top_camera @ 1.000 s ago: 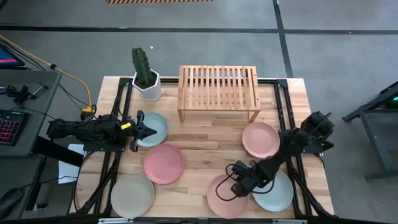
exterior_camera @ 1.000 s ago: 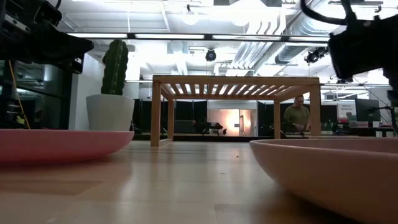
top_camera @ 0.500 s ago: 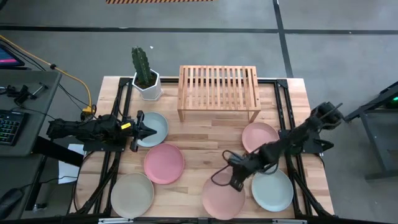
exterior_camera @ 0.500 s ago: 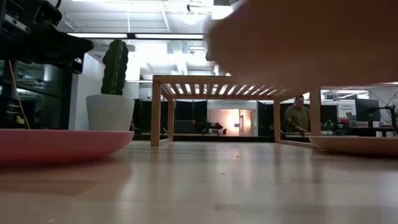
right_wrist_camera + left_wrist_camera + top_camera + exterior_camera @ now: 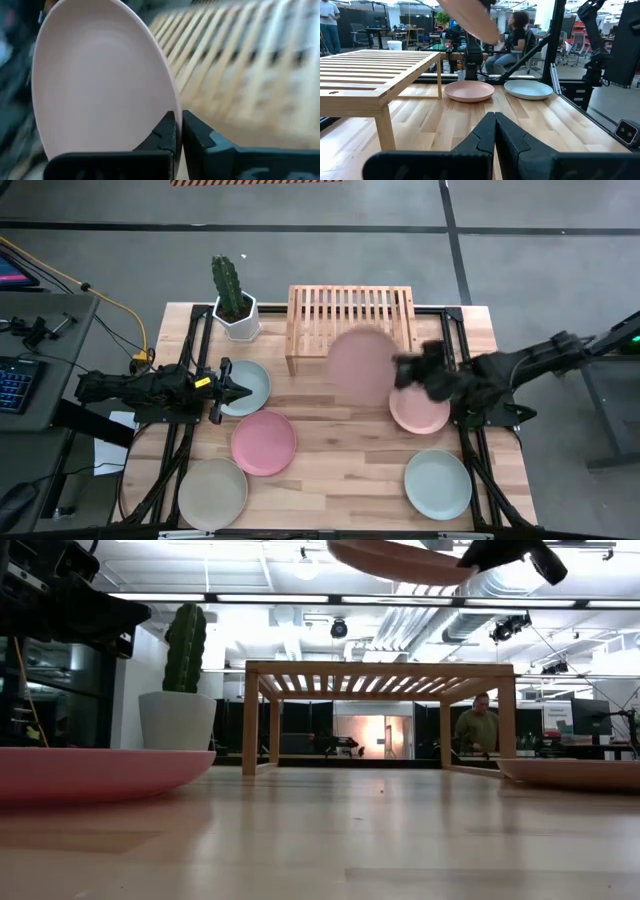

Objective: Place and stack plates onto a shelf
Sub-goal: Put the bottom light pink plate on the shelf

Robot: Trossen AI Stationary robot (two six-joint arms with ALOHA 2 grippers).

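My right gripper (image 5: 398,368) is shut on a pink plate (image 5: 358,362) and holds it in the air in front of the light-wood shelf (image 5: 350,320). In the low view this plate (image 5: 400,558) hangs high above the shelf's top (image 5: 380,675). My left gripper (image 5: 240,390) is shut and hovers over the left part of the pale blue plate (image 5: 256,383). A pink plate (image 5: 264,442), a beige plate (image 5: 212,493), a second pink plate (image 5: 425,412) and a pale green plate (image 5: 437,484) lie flat on the table. My right gripper pinches the pink plate's rim (image 5: 167,107) between its two fingers, on the side of the plate toward the table's right. The fingers come at it roughly level from the right. The plate is lifted clear of the table and sits slightly tilted.
A white pot with a cactus (image 5: 236,310) stands left of the shelf at the far edge. Bare wood (image 5: 340,445) lies between the plates in the table's middle. A person (image 5: 478,730) shows in the room behind the shelf.
My right gripper, shut on the pink plate at the table's near edge, has risen and swung toward the far edge and the shelf. The plate has gone from lying on the table to being lifted clear, high in front of the shelf.
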